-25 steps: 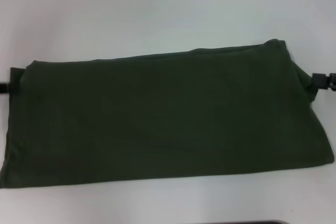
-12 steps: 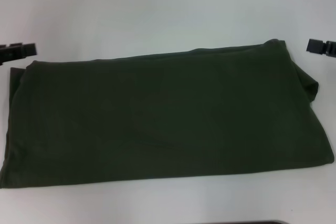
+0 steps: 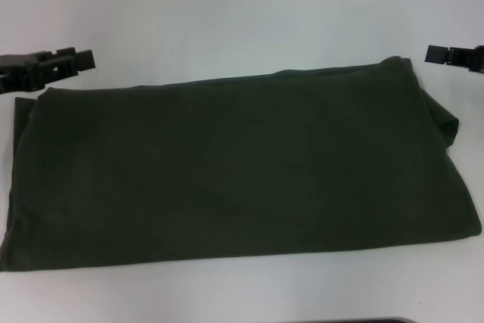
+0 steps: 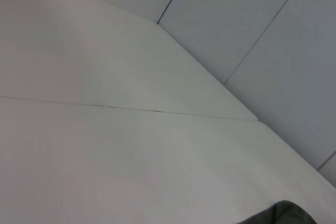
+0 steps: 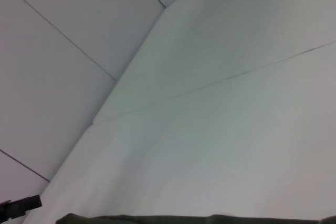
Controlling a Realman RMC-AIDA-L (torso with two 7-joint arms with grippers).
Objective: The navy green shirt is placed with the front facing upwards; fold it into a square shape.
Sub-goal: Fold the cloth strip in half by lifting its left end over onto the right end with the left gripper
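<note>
The navy green shirt (image 3: 234, 168) lies flat on the white table as a long folded band with its plain green side up; no lettering shows. My left gripper (image 3: 89, 60) hovers just past the shirt's far left corner, open and holding nothing. My right gripper (image 3: 429, 54) hangs off the far right corner, nearly shut and clear of the cloth. A corner of the shirt (image 4: 286, 213) shows in the left wrist view. The right wrist view catches the shirt's edge (image 5: 184, 219) and, farther off, the left gripper (image 5: 21, 205).
The white table (image 3: 242, 13) stretches bare behind the shirt, with a thin seam (image 4: 131, 108) across it. Pale wall panels (image 4: 252, 19) stand beyond the table's far edge. A dark edge (image 3: 370, 321) shows at the near side.
Both grippers have let go of the shirt's ends and moved up and away toward the far side. The shirt has stayed flat where it was.
</note>
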